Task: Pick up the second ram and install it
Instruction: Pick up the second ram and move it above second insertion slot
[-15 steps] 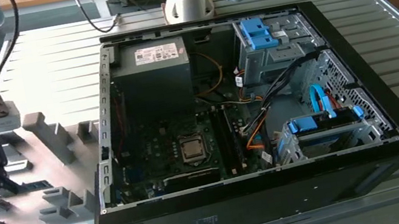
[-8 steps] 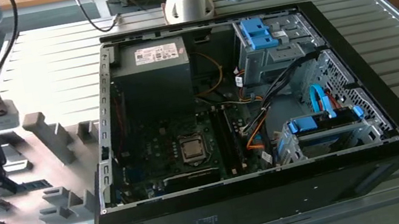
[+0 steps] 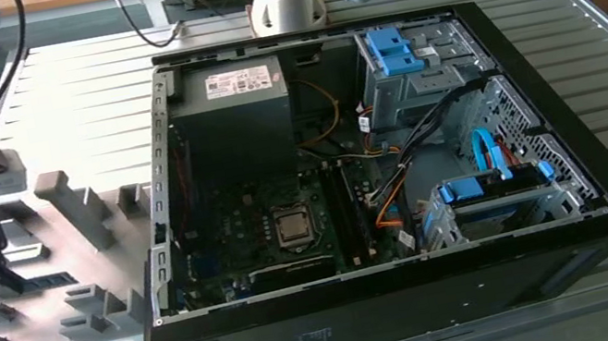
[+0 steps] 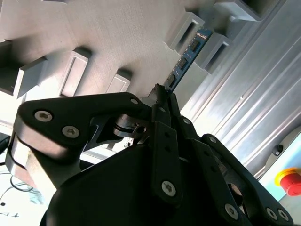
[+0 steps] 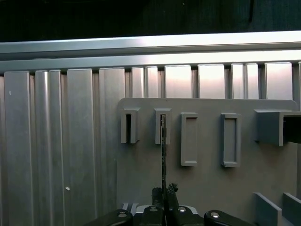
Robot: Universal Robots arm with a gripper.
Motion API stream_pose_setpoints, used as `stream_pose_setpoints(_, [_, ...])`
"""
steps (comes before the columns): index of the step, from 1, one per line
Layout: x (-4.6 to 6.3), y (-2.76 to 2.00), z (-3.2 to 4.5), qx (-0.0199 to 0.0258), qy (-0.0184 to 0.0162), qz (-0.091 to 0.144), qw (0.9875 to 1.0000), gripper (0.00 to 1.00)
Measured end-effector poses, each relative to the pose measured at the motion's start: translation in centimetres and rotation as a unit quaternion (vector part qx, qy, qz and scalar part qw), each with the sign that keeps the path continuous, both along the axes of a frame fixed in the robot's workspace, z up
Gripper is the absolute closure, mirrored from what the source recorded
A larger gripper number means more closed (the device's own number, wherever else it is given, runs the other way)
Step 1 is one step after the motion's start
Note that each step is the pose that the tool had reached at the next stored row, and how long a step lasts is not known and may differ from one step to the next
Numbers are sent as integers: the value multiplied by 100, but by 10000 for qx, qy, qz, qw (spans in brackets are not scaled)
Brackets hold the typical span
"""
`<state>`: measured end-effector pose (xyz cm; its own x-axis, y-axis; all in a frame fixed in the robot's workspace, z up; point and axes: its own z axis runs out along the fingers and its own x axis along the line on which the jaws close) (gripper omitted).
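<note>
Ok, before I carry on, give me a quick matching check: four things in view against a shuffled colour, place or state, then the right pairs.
Things
A. second ram
B. power supply
C. emergency-stop button
D. upper drive-bay bracket

Descriptions
1. red, on a yellow base
2. blue plastic
3. gripped at its near end by the hand, far end above a grey fixture block
4. black box with a pale label, inside the computer case

Pairs: A-3, B-4, C-1, D-2
</note>
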<state>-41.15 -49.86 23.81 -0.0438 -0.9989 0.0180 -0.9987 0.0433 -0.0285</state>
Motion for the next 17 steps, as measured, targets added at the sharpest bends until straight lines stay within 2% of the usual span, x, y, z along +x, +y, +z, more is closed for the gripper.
stream_pose_setpoints(17, [0, 0, 208, 0, 0, 0, 10000, 86])
